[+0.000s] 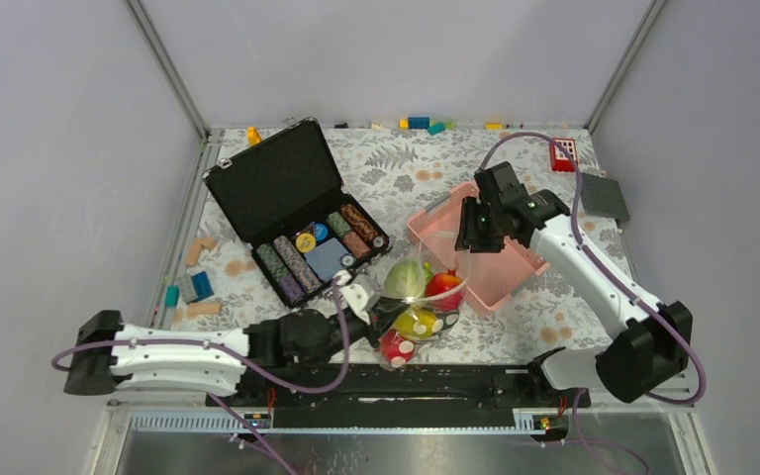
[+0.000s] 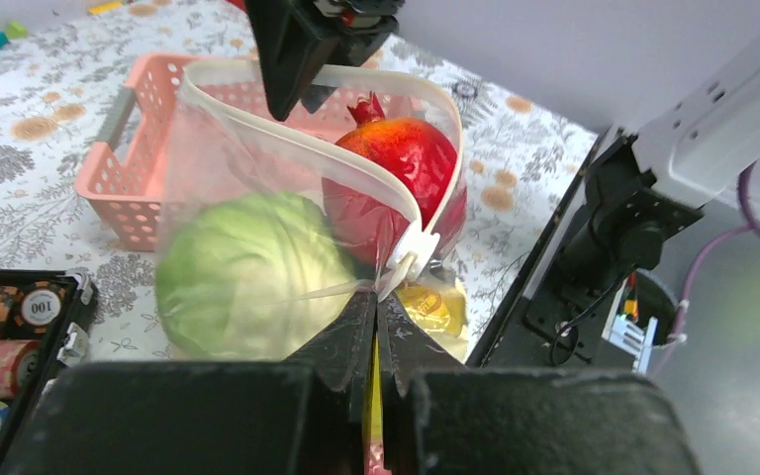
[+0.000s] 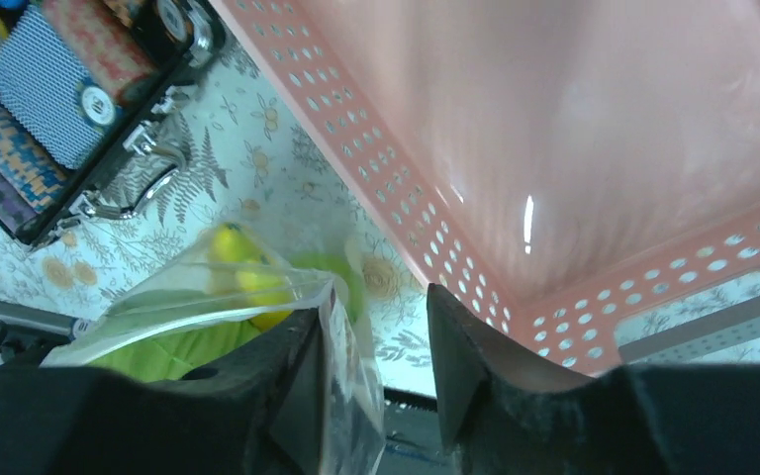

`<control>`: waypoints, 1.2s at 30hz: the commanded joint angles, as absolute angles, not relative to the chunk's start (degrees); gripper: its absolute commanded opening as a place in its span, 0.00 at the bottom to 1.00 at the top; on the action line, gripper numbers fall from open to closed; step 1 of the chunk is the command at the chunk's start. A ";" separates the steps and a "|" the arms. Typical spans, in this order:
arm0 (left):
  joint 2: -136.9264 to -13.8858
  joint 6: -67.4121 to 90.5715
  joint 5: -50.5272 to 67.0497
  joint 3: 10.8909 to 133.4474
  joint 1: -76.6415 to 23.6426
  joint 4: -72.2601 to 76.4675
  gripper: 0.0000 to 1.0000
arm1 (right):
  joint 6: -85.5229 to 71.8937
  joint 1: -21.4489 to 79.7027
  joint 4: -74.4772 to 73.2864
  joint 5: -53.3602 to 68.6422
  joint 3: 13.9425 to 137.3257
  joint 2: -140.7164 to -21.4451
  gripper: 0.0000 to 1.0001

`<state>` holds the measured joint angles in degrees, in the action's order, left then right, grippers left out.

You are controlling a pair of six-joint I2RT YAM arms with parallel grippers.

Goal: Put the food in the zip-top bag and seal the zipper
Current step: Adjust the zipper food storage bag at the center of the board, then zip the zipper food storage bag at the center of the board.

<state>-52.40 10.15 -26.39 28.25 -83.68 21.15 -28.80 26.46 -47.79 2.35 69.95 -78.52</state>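
As left gripper pinches bag, chips: "100", "50".

I record: clear zip-top bag with whitish zipper; pale green cabbage; red fruit; pink perforated basket; my bench white with grey-and-tan floral print.

One zip-top bag; inside, one cabbage, two red fruits. One pink basket, one black chip case, two arms.
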 commanded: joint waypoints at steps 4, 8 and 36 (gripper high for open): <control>-44.67 11.44 -28.95 27.12 -84.02 19.78 0.00 | -20.17 26.10 -26.48 3.35 62.22 -62.99 0.68; -42.66 11.07 -28.39 26.28 -84.02 18.30 0.00 | -13.16 26.10 -7.19 14.27 51.43 -52.44 0.99; -37.57 13.42 -27.84 24.98 -83.93 10.85 0.00 | 46.54 55.05 -42.62 44.41 74.61 -69.80 0.70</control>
